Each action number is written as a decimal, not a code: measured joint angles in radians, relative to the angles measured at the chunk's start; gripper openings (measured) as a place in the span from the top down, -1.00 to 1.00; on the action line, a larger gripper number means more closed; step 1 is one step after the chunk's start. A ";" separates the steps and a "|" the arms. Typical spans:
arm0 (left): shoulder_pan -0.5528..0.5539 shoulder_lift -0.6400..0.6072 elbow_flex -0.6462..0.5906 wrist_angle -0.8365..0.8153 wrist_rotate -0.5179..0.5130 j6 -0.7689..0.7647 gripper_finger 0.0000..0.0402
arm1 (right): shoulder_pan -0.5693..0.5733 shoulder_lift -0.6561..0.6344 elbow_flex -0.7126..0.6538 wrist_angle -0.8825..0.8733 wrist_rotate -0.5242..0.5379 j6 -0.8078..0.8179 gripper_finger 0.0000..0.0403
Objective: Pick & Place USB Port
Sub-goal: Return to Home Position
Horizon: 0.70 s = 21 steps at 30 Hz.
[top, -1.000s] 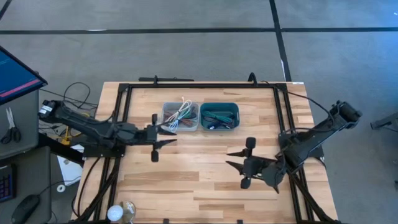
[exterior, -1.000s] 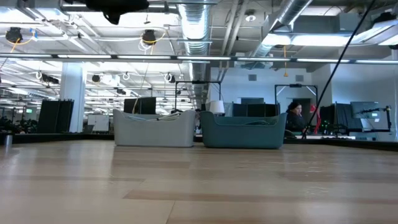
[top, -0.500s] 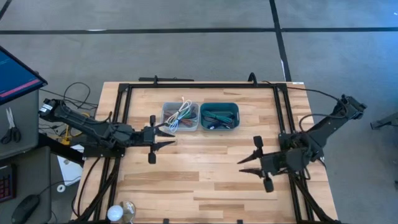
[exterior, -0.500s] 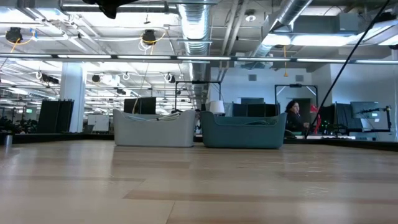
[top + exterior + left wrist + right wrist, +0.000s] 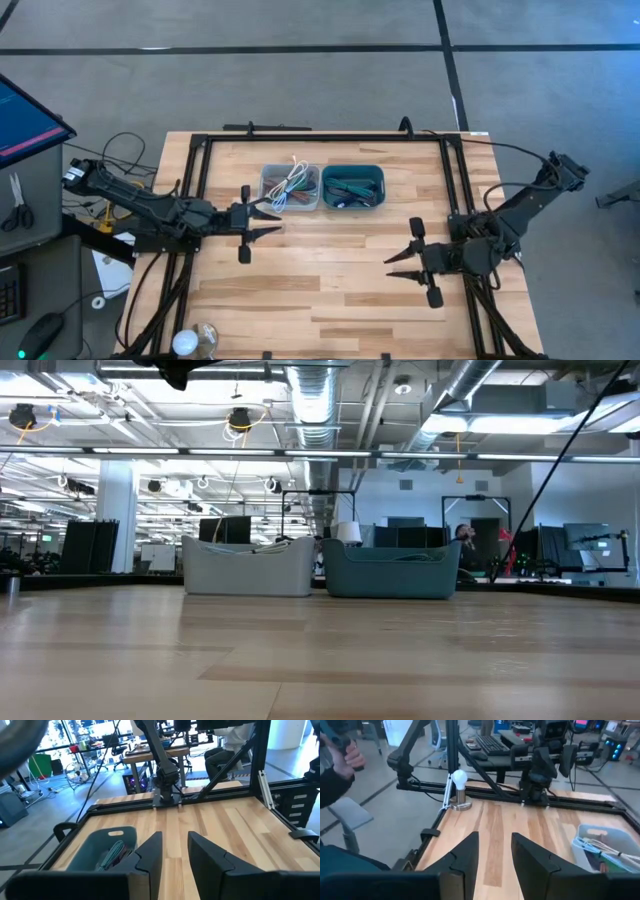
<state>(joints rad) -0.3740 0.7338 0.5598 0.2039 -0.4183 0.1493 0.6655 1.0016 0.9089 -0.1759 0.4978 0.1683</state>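
Wood table (image 5: 320, 290), black frame (image 5: 320, 138) round its edge. Bulb on stand (image 5: 183, 343) at bottom-left corner in high view. Off table, left: blue monitor (image 5: 25, 120), scissors (image 5: 17, 203), mouse (image 5: 40, 335). Low view: ceiling ducts (image 5: 310, 390), person (image 5: 462, 537) far back among desks.

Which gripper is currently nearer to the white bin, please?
The left. The left gripper, open, is high above the table, off the white bin's front left. The right gripper, also open, is much farther off, beyond the green bin on the table's right side.
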 joint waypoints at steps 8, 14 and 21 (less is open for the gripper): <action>0.022 0.002 0.000 0.076 0.142 -0.013 0.54 | -0.102 0.000 0.000 0.127 -0.178 -0.174 0.46; 0.091 0.002 0.000 0.142 0.282 0.003 0.54 | -0.306 0.000 0.000 0.191 -0.555 -0.220 0.46; 0.279 0.002 0.000 0.175 0.377 -0.005 0.54 | -0.492 0.001 0.000 0.234 -0.736 -0.221 0.46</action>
<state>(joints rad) -0.0951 0.7361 0.5602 0.3790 -0.0414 0.1442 0.1737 1.0023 0.9089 0.0581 -0.2379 -0.0523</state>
